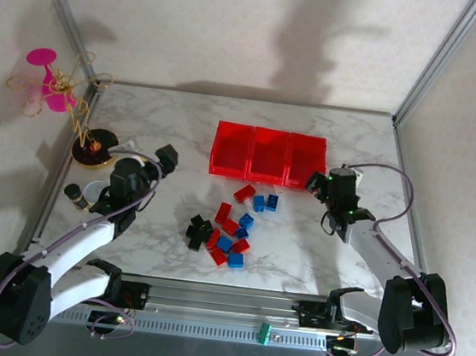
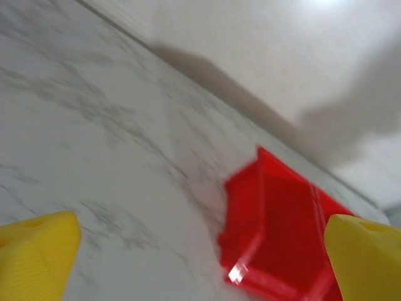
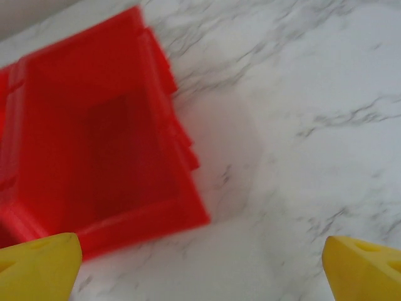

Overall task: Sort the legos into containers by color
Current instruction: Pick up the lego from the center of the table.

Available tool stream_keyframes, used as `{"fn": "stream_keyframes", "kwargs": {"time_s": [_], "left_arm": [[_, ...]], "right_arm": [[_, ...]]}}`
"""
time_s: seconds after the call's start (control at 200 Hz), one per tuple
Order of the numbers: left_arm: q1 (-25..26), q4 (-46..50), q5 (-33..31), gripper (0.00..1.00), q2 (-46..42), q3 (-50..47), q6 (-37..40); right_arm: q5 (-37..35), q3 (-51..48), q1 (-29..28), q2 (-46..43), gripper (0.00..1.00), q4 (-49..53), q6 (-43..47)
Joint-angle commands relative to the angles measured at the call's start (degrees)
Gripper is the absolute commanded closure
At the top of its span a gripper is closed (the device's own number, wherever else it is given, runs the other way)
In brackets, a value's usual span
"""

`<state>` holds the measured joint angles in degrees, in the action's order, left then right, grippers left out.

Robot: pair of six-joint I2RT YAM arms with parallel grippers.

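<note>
Three red containers (image 1: 268, 155) stand joined in a row at the middle back of the marble table. The legos lie loose in front of them: red ones (image 1: 243, 192), blue ones (image 1: 259, 203) and a black cluster (image 1: 198, 228). My left gripper (image 1: 166, 155) hovers left of the bins, open with nothing between its yellow fingertips (image 2: 37, 254), and the leftmost bin (image 2: 276, 232) lies ahead of it. My right gripper (image 1: 315, 183) is by the rightmost bin's near right corner, open and empty, and that bin (image 3: 94, 157) sits up and to the left of its fingertips (image 3: 363, 268).
A small round silver tin (image 1: 95, 189) and a black cylinder (image 1: 74, 196) sit near the left arm. A pink flower ornament (image 1: 47, 79) on a dark round base (image 1: 93, 149) stands at the far left. Metal frame posts (image 1: 430, 80) edge the table.
</note>
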<state>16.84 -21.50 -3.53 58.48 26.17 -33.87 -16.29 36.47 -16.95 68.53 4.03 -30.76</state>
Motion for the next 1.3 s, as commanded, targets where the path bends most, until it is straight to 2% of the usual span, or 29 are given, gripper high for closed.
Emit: {"fn": "stream_keyframes", "kwargs": {"time_s": [0.0, 0.175, 0.345, 0.861, 1.292], "left_arm": [[5.2, 8.8, 3.5, 0.01, 0.5, 3.5, 0.6], [12.7, 12.3, 4.4, 0.01, 2.9, 5.2, 0.1], [17.3, 13.8, 4.2, 0.01, 6.5, 7.2, -0.7], [20.5, 14.5, 4.5, 0.00, 13.4, 11.3, -1.5], [21.4, 15.6, 4.5, 0.01, 15.3, 12.8, -1.3]], "right_arm": [[0.7, 2.8, -5.0, -1.1, 0.01, 10.3, -3.1], [2.8, 3.5, -12.0, 0.8, 0.03, 15.2, -8.4], [4.7, 5.3, -15.6, 5.3, 0.07, 15.0, -11.0], [5.4, 13.6, -19.4, 18.9, 0.24, 11.1, -15.8], [5.1, 15.5, -19.5, 25.6, 0.31, 9.6, -16.8]]}}
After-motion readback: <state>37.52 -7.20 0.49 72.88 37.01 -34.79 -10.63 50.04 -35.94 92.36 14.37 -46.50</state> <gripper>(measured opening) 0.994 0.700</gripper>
